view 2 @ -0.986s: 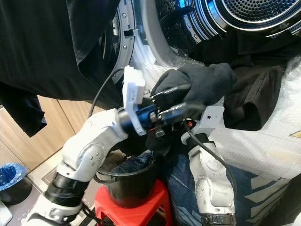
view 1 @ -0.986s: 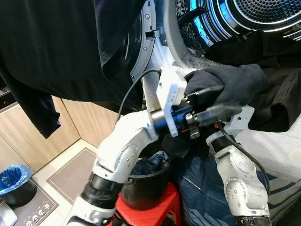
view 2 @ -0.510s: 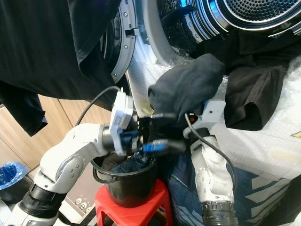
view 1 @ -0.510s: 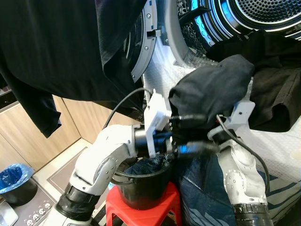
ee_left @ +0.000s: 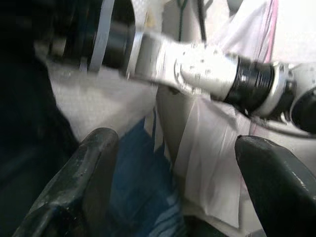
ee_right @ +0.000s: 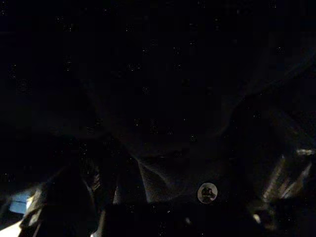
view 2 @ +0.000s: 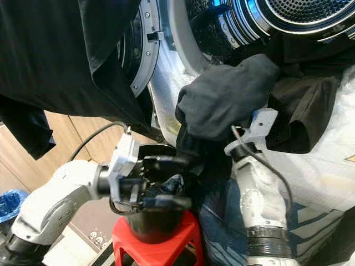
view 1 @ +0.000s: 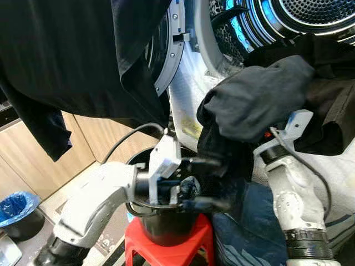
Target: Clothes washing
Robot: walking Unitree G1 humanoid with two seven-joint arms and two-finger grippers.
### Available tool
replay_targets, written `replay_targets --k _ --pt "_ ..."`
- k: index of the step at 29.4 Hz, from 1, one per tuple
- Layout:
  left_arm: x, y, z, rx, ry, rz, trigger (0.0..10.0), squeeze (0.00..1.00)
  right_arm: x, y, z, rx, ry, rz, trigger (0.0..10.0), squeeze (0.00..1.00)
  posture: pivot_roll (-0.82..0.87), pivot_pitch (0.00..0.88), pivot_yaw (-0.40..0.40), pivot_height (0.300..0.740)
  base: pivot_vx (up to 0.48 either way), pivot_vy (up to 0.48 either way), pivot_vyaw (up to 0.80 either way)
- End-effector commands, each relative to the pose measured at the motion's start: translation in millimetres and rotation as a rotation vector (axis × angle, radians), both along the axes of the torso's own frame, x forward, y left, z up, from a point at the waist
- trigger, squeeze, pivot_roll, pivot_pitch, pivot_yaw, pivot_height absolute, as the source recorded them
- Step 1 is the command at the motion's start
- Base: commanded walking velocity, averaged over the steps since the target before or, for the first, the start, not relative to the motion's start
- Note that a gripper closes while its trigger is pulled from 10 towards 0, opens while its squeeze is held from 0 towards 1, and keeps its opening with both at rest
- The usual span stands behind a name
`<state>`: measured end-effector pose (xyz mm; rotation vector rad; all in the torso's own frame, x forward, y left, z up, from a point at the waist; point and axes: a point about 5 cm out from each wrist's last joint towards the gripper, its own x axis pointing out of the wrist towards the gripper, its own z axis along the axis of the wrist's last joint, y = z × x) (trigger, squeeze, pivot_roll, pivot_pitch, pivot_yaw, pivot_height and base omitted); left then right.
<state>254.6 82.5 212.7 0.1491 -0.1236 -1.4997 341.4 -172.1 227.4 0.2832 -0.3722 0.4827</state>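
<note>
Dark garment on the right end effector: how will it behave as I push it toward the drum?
The dark garment drapes fully over the right end effector, so it is probably floppy. Folds hang down near the black bucket and may drag. It will likely bunch rather than slide.

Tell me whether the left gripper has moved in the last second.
Yes. The left gripper has dropped from beside the dark garment to the rim of the black bucket, fingers open.

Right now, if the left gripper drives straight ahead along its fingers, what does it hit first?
Probably the right arm: it crosses ahead of the open left gripper, with blue fabric lower between the fingers. Depth is unclear, so the fabric may come first.
</note>
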Motion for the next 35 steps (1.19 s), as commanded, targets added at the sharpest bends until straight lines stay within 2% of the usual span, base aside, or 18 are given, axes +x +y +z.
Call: replay_targets --k 1,2,4,6,7,8,9,10,17,19,25,30,31,32,33,35 --pt "-0.9 1.1 -2 0.021 -0.046 0.040 10.0 0.00 -4.8 0.4 34 0.012 -0.132 0.062 1.3 0.00 -0.05 0.000 0.086 0.740 0.000 0.000 0.00" --pt "-0.9 1.2 -3 0.023 -0.049 0.052 10.0 0.00 -5.2 -0.1 36 0.007 -0.138 0.072 1.4 0.00 -0.05 0.000 0.086 0.740 0.000 0.000 0.00" --pt "-1.9 0.9 -8 0.038 -0.054 0.072 10.0 0.00 -6.3 -1.0 41 -0.005 -0.151 0.106 2.6 0.00 -0.05 0.000 0.086 0.740 0.000 0.000 0.00" --pt "-3.2 -0.1 -10 0.033 -0.064 0.084 10.0 0.00 -7.2 -2.4 45 -0.008 -0.159 0.127 2.8 0.00 -0.05 0.000 0.082 0.740 0.000 0.000 0.00" --pt "-3.4 -0.6 -10 0.013 -0.060 0.103 10.0 0.00 -7.4 -4.2 49 -0.008 -0.165 0.141 4.4 0.00 -0.05 0.000 0.080 0.740 0.000 0.000 0.00" --pt "-3.1 -0.7 -10 0.007 -0.051 0.118 10.0 0.00 -7.2 -5.4 52 -0.011 -0.170 0.152 4.4 0.00 -0.05 0.000 0.080 0.740 0.000 0.000 0.00" --pt "-3.6 -1.0 -11 -0.001 -0.050 0.132 10.0 0.00 -6.8 -6.6 56 -0.018 -0.169 0.167 5.6 0.00 -0.05 0.000 0.074 0.740 0.000 0.000 0.00" --pt "-5.1 -1.2 -11 -0.015 -0.058 0.149 10.0 0.00 -5.9 -8.5 62 -0.027 -0.168 0.191 10.0 0.00 -0.05 0.000 0.074 0.740 0.000 0.000 0.00" --pt "-10.0 -3.5 -14 -0.057 -0.084 0.260 10.0 0.00 0.7 -20.0 92 -0.010 -0.156 0.257 10.0 0.00 -0.04 0.000 0.034 0.740 0.000 0.000 0.00" --pt "-13.5 -4.3 -17 -0.074 -0.074 0.313 10.0 0.00 9.4 -22.9 104 -0.002 -0.113 0.297 10.0 0.00 -0.03 0.003 0.017 0.740 0.000 0.000 0.00" --pt "-22.5 -5.4 -19 -0.107 -0.052 0.366 10.0 0.00 21.0 -23.2 129 0.006 -0.047 0.333 10.0 0.00 -0.01 0.019 -0.032 0.740 0.000 0.000 0.00" --pt "-25.6 -7.1 -19 -0.119 -0.062 0.385 10.0 0.00 22.9 -25.4 135 0.006 -0.037 0.338 10.0 0.00 -0.01 0.019 -0.032 0.740 0.000 0.000 0.00" --pt "-30.1 -8.0 -23 -0.132 -0.028 0.416 10.0 0.00 40.8 -26.6 152 0.012 0.027 0.226 10.0 0.00 -0.01 0.033 -0.063 0.740 0.000 0.000 0.00" --pt "-30.1 -8.0 -23 -0.132 -0.028 0.416 10.0 0.00 40.8 -26.6 152 0.012 0.027 0.226 10.0 0.00 -0.01 0.033 -0.063 0.740 0.000 0.000 0.00" --pt "-32.8 -8.7 -26 -0.138 -0.007 0.438 10.0 0.00 50.0 -28.1 165 0.022 0.065 0.133 10.0 0.00 0.00 0.032 -0.071 0.740 0.000 0.000 0.00" --pt "-33.4 -9.0 -26 -0.138 -0.004 0.445 10.0 0.00 51.9 -29.2 168 0.027 0.073 0.103 10.0 0.00 0.00 0.032 -0.071 0.740 0.000 0.000 0.00"
